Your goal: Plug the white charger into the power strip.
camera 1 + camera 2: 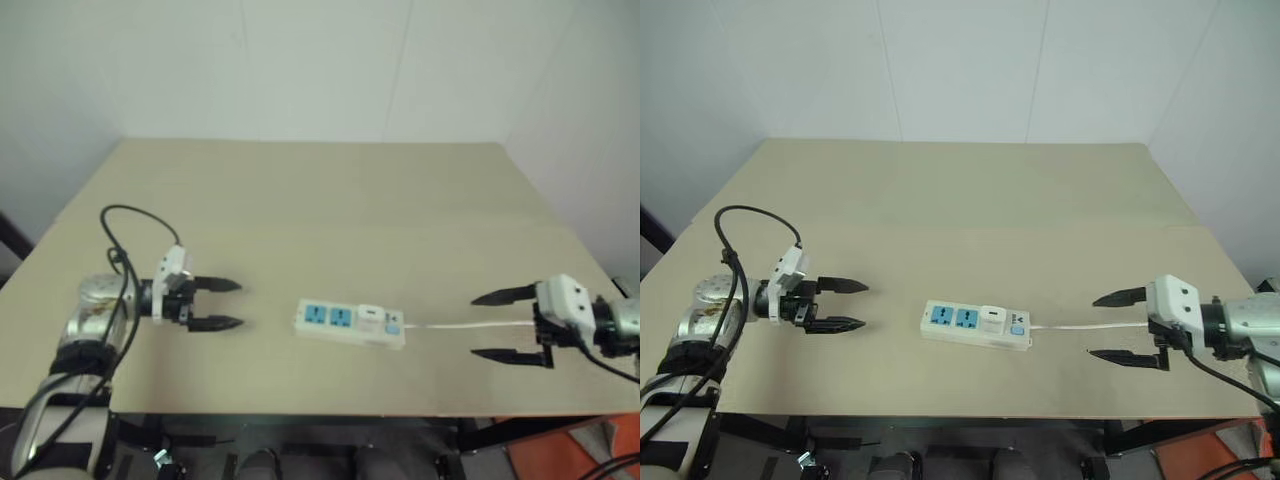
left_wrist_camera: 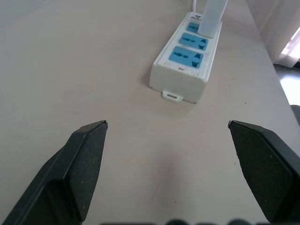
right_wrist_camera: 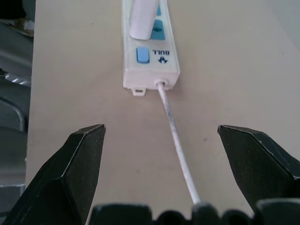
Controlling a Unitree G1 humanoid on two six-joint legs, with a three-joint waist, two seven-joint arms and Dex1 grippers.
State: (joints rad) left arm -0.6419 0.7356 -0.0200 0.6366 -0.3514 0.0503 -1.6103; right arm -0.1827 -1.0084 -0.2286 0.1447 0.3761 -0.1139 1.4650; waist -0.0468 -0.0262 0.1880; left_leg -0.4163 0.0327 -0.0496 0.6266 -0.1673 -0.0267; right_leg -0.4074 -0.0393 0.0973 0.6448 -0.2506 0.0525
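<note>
Robot test room or lab, sparsely furnished

A plain beige bench point(image 1: 330, 200) stands pushed into a corner formed by bare white panelled walls point(image 1: 300, 60), with vertical panel seams visible and nothing hung on them. The bench surface carries a single item, the power strip point(image 1: 975, 326) with its thin white cable point(image 1: 1080, 325) running toward the robot's right. No household or office furnishings appear around it. Exposed black cabling point(image 1: 125, 225) loops above the bench at the robot's left arm. An orange object point(image 1: 575, 450), not identifiable, sits at floor level past the near right corner of the bench. The bare, single-purpose setup indicates a test station rather than a home or shop.
</note>
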